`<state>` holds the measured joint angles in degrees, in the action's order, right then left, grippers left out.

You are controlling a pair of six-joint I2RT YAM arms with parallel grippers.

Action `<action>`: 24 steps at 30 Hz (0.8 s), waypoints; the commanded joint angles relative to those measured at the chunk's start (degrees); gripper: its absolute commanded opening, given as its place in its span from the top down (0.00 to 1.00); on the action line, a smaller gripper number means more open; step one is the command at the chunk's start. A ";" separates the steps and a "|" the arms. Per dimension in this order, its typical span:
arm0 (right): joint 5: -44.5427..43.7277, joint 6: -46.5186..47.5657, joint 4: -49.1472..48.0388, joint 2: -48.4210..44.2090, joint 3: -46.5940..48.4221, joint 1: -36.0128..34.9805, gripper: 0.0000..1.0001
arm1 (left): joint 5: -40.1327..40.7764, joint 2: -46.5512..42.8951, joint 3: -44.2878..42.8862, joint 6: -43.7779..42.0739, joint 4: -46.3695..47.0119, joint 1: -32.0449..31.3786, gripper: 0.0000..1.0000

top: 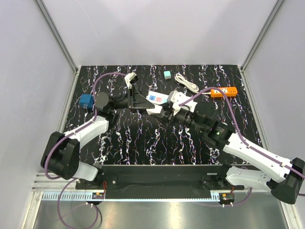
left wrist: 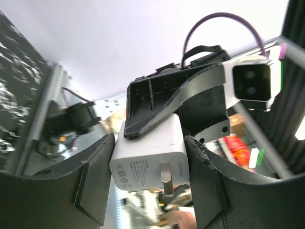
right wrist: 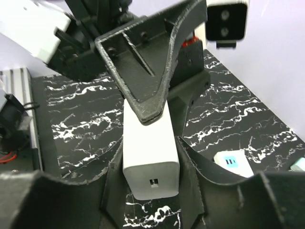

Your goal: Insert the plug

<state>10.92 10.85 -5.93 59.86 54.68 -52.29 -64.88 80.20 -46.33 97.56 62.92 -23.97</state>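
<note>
A white charger plug (top: 154,110) is held above the middle of the table, between both grippers. In the left wrist view the plug (left wrist: 147,160) sits between my left fingers with its metal prong (left wrist: 167,179) facing the camera. My left gripper (left wrist: 150,176) is shut on it. In the right wrist view the plug (right wrist: 150,157) shows its USB end between my right fingers, and my right gripper (right wrist: 151,191) is closing on it. Each gripper's finger lies across the plug in the other's view. The white power strip (top: 157,98) with blue and red sockets lies just behind, and also shows in the right wrist view (right wrist: 232,163).
An orange power strip (top: 224,91) lies at the back right. A coiled white cable (top: 186,82) and a small teal block (top: 167,75) are at the back. A blue box (top: 86,101) sits at the left edge. Walls enclose the table.
</note>
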 commanded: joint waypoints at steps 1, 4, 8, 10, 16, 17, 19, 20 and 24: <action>2.09 -4.08 -5.57 -1.06 -0.44 1.58 0.65 | 0.02 0.39 -0.17 9.49 19.88 -0.20 1.00; 3.32 -4.43 -5.93 -1.23 -0.45 2.02 1.00 | -0.33 0.65 -0.08 9.06 19.88 -0.20 1.00; 1.40 -6.71 -5.23 -1.67 0.08 2.63 1.00 | -0.42 0.48 -0.25 6.69 18.57 -0.20 0.02; -0.36 -7.94 -1.03 -1.85 1.74 4.12 1.00 | -0.86 0.13 -0.87 1.95 13.75 -0.12 0.01; -4.93 -16.99 17.69 -2.20 6.23 11.50 1.00 | -0.69 -3.55 -4.37 -21.05 -16.54 0.32 0.01; -6.68 -17.27 20.50 -2.11 7.19 13.69 1.00 | 0.80 -4.26 -5.78 -26.49 -33.13 0.58 0.01; -7.31 -17.96 31.12 -0.36 11.82 16.86 1.00 | 5.70 -5.14 -14.08 -49.57 -55.59 0.85 0.01; -8.53 -18.58 34.73 0.69 13.77 18.96 1.00 | 9.73 -4.80 -17.62 -57.31 -76.07 0.85 0.01; -10.39 -19.91 53.25 10.24 27.89 33.08 1.00 | 36.01 -2.51 -27.40 -78.10 -97.69 1.03 0.01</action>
<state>4.25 -6.39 31.44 64.95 71.40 -27.66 -48.77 78.08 -67.81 44.77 -3.92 -23.40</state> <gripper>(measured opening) 0.436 0.987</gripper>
